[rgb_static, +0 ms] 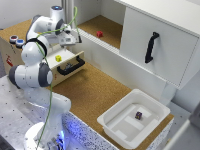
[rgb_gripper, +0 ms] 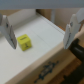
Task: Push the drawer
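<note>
The drawer point(rgb_static: 69, 64) is a small light-wood-fronted one with a black bar handle point(rgb_static: 71, 67), set in a low wooden box point(rgb_static: 11, 52) at the exterior view's left. It stands pulled open, and a yellow cube point(rgb_static: 58, 58) lies on its white interior. My gripper point(rgb_static: 74, 37) hangs above the open drawer, apart from it. In the wrist view the gripper point(rgb_gripper: 40, 32) is open and empty. Its fingers point(rgb_gripper: 7, 32) stand wide on either side of the yellow cube point(rgb_gripper: 24, 42), with the drawer front and handle point(rgb_gripper: 50, 67) below.
A white plastic tub point(rgb_static: 112, 125) with a small dark cube point(rgb_static: 138, 115) sits at the exterior view's lower right. A large white cabinet door with a vertical black handle point(rgb_static: 151, 47) stands at the right. A red cube point(rgb_static: 99, 34) lies on the far cork shelf.
</note>
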`<state>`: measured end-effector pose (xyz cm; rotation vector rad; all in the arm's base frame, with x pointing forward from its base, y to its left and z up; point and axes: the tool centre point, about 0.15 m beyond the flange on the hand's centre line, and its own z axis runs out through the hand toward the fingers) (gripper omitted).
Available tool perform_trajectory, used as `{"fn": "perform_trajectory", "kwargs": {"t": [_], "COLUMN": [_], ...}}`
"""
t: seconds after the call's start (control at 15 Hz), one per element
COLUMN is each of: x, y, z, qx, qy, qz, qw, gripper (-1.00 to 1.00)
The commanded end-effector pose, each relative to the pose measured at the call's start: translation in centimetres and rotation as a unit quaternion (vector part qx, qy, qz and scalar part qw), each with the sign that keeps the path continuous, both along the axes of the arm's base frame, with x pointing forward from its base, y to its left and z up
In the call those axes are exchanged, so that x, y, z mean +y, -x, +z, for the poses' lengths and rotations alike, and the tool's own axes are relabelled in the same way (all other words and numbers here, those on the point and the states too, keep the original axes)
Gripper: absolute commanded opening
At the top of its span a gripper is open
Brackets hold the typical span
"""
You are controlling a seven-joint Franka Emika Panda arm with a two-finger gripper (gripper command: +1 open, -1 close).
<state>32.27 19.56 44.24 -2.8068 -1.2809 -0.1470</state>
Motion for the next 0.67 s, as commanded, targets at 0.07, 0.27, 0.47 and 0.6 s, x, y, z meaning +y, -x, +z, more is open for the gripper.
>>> {"fn": "perform_trajectory", "kwargs": {"t": [0.07,0.27,0.47,0.6], "x": [-7.1,-10.3,-14.1,-15.6], "y": [-0.9,-1.6,-2.8,-3.3], "z": [-2.8,-4.9,-7.5,-8.2], "qx": [-0.005,0.015,0.041,0.030], "qy": [-0.021,-0.033,-0.055,-0.044], "qz": [-0.102,-0.165,-0.262,-0.306], "qw": [0.995,0.986,0.963,0.951], "gripper": [1.00,1.00,1.00,1.00]}}
